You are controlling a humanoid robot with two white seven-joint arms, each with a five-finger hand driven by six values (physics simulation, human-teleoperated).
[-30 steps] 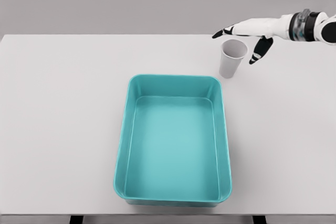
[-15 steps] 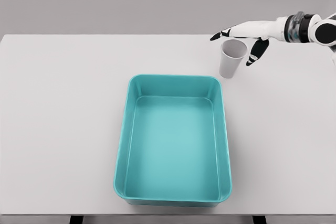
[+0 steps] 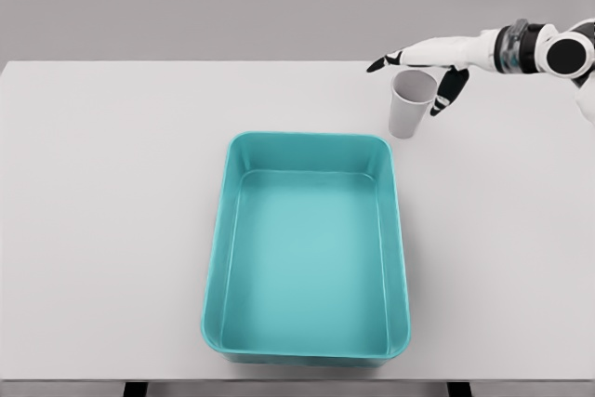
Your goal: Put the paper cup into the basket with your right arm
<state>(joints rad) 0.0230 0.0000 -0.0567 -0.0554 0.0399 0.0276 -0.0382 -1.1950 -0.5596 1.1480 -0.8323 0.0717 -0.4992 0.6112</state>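
A white paper cup [image 3: 409, 104] stands upright on the table, just beyond the far right corner of the teal basket [image 3: 400, 230]. My right hand [image 3: 418, 72] comes in from the upper right and hovers over the cup's rim with its dark-tipped fingers [image 3: 444, 92] spread around the opening. The fingers are not closed on the cup wall. The basket holds nothing. The left arm does not show.
The white table [image 3: 112, 211] runs across the whole view, with its front edge at the bottom. The basket sits in the middle, slightly toward the front.
The right hand has drifted a little to the left and very slightly down over the cup. The cup and the basket have stayed in place.
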